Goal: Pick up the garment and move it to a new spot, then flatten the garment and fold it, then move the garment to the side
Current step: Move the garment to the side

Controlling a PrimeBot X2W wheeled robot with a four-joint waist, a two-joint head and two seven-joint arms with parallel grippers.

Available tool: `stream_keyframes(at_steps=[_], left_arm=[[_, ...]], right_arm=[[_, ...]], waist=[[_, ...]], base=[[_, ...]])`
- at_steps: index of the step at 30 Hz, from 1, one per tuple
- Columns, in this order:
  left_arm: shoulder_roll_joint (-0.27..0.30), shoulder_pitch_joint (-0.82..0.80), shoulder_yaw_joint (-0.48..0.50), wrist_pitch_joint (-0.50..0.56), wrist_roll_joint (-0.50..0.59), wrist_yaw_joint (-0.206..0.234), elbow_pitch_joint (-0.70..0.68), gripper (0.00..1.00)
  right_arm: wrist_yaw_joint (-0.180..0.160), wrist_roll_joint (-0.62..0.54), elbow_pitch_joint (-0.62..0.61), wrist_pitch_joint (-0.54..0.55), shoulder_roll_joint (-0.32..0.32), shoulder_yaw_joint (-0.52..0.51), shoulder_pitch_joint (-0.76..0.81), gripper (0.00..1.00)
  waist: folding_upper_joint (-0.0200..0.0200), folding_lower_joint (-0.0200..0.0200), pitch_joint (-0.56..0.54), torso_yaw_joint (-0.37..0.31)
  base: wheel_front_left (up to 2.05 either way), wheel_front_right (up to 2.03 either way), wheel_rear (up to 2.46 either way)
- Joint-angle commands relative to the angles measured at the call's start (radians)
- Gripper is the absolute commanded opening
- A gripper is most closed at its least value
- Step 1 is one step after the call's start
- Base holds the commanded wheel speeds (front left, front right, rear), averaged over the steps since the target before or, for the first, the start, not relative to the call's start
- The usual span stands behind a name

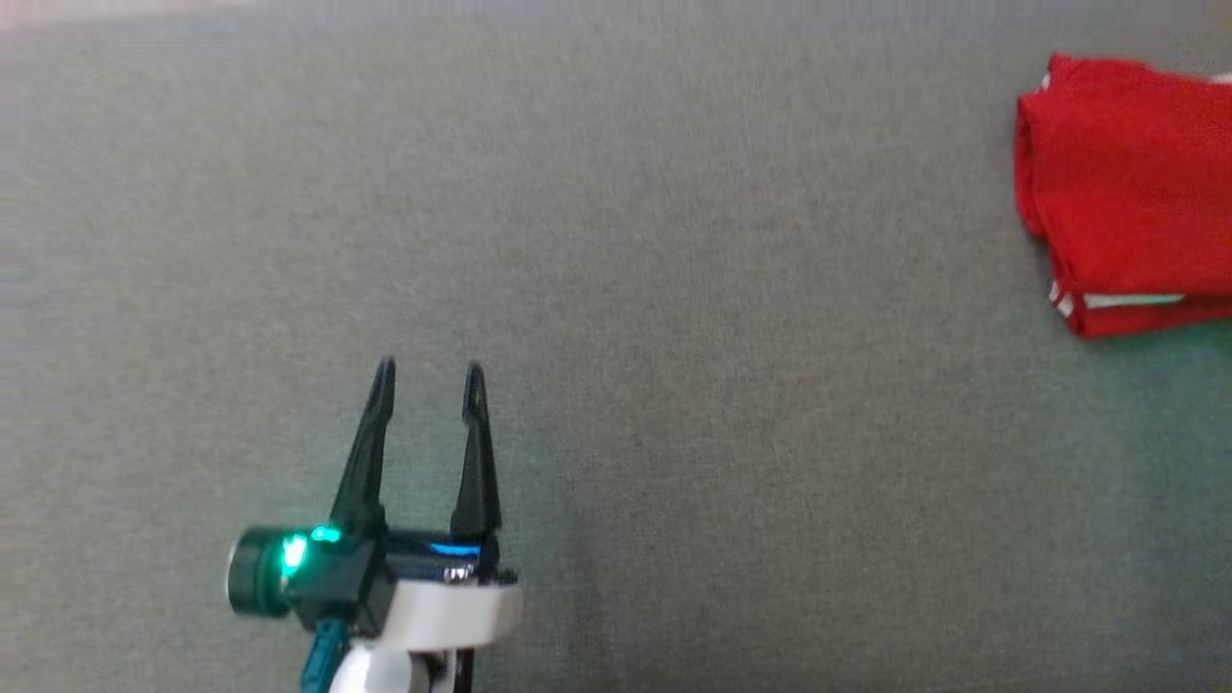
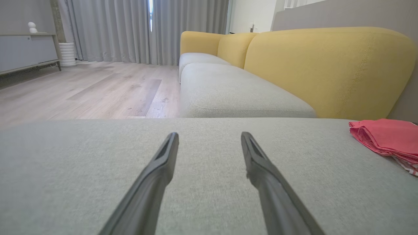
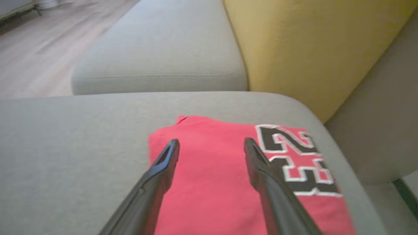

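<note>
right claw (image 3: 212, 141) spread wide over folded red garment (image 3: 212, 189)

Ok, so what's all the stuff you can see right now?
garment: one, red with black-and-white numbers, folded, far right in the head view
grey seat: one, grey, under the garment
sofa back: one, yellow, behind the seats
floor: one, pale wood, beside the sofa
curtains: one set, grey, far wall
cabinet: one, grey, far left
left gripper: one, dark, open over bare seat
right gripper: one, dark, open over the garment
</note>
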Motion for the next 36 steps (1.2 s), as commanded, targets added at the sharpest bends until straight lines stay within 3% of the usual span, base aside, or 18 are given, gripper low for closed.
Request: stream_keyframes(at_steps=[1,6,15,19,22,26,36], left_arm=[[-0.005,0.020,0.033,-0.006,-0.008,0.007,-0.020,1.00],[-0.005,0.090,0.052,-0.006,-0.029,0.002,-0.004,1.00],[-0.005,0.211,0.102,-0.006,-0.011,-0.030,-0.046,1.00],[-0.005,0.256,0.132,-0.006,-0.003,-0.032,-0.061,1.00],[-0.005,0.303,0.162,-0.006,-0.008,-0.035,-0.085,1.00],[-0.005,0.347,0.189,-0.006,-0.001,-0.046,-0.092,1.00],[-0.005,0.354,0.199,-0.006,0.013,-0.061,-0.070,1.00]], right_arm=[[0.004,-0.015,-0.038,-0.021,0.001,0.020,0.048,1.00],[0.004,-0.053,-0.055,-0.110,0.153,0.120,0.168,1.00],[0.004,-0.108,-0.032,-0.487,0.386,0.208,0.374,1.00],[0.004,-0.179,-0.066,-0.517,0.441,0.191,0.439,1.00],[0.004,-0.265,-0.188,-0.519,0.500,0.127,0.514,1.00],[0.004,-0.351,-0.277,-0.519,0.534,0.082,0.612,1.00],[0.004,-0.410,-0.294,-0.519,0.548,0.075,0.664,1.00]], waist=[[0.0000,0.0001,-0.089,0.024],[0.0000,0.0001,-0.210,0.046],[0.0000,0.0001,-0.333,0.094],[0.0000,0.0001,-0.354,0.097],[0.0000,0.0001,-0.375,0.091],[0.0000,0.0001,-0.391,0.084],[0.0000,0.0001,-0.401,0.060]], base=[[0.00,0.00,0.00],[0.00,0.00,0.00],[0.00,0.00,0.00],[0.00,0.00,0.00],[0.00,0.00,0.00],[0.00,0.00,0.00],[0.00,0.00,0.00]])
